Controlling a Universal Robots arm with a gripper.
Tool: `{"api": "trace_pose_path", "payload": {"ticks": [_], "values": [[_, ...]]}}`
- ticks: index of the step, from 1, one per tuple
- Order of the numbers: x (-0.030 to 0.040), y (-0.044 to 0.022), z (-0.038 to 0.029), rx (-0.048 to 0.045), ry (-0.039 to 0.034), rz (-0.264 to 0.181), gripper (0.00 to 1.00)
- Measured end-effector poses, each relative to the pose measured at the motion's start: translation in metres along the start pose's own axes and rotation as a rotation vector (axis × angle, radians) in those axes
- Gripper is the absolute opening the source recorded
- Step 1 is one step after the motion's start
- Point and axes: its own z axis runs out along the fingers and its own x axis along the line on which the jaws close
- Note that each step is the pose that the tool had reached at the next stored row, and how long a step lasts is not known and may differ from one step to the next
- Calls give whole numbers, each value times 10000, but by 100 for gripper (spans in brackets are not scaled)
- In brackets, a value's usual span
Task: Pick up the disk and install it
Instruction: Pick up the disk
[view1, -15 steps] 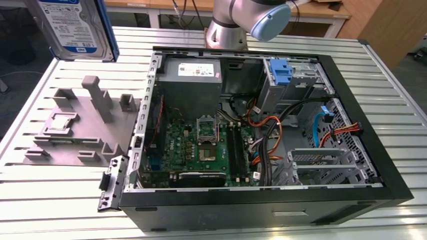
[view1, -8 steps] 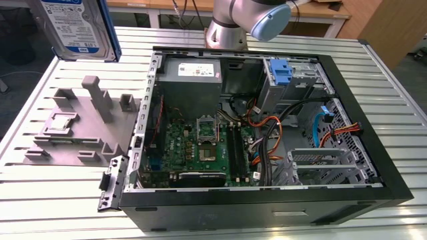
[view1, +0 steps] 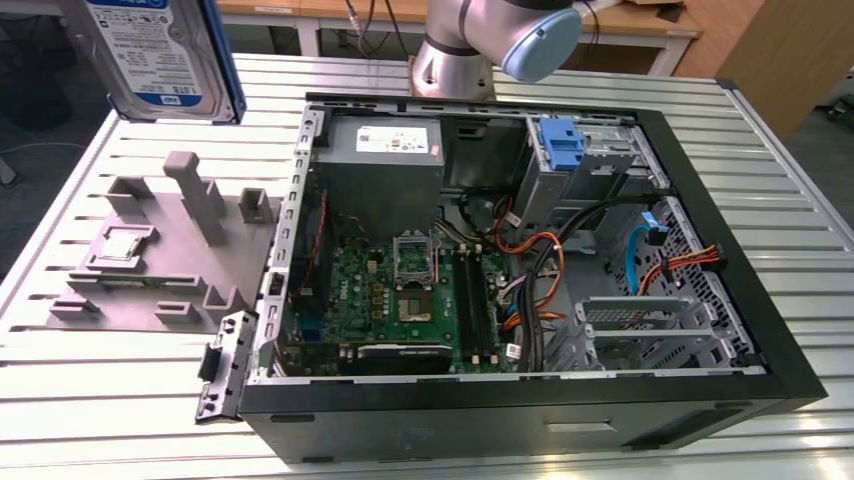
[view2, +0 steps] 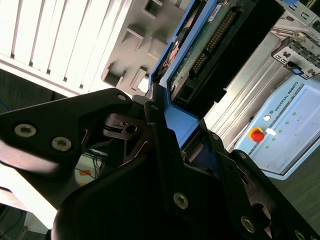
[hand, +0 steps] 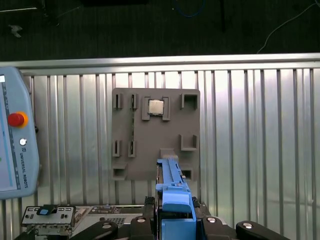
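While clamped on the disk (hand: 172, 182) by its blue frame, claw (hand: 176, 224) hangs above grey fixture plate (hand: 150, 142).

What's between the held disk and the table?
In the first wrist view, the grey fixture plate lies on the table beneath the disk.

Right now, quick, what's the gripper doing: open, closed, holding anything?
Gripper: closed on the disk, clamped on its blue frame, disk held up in the air.
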Motion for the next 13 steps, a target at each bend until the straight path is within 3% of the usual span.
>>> {"api": "trace_pose_path", "payload": {"ticks": [13], "values": [[-2,-36,0,-1,1,0,36]]}}
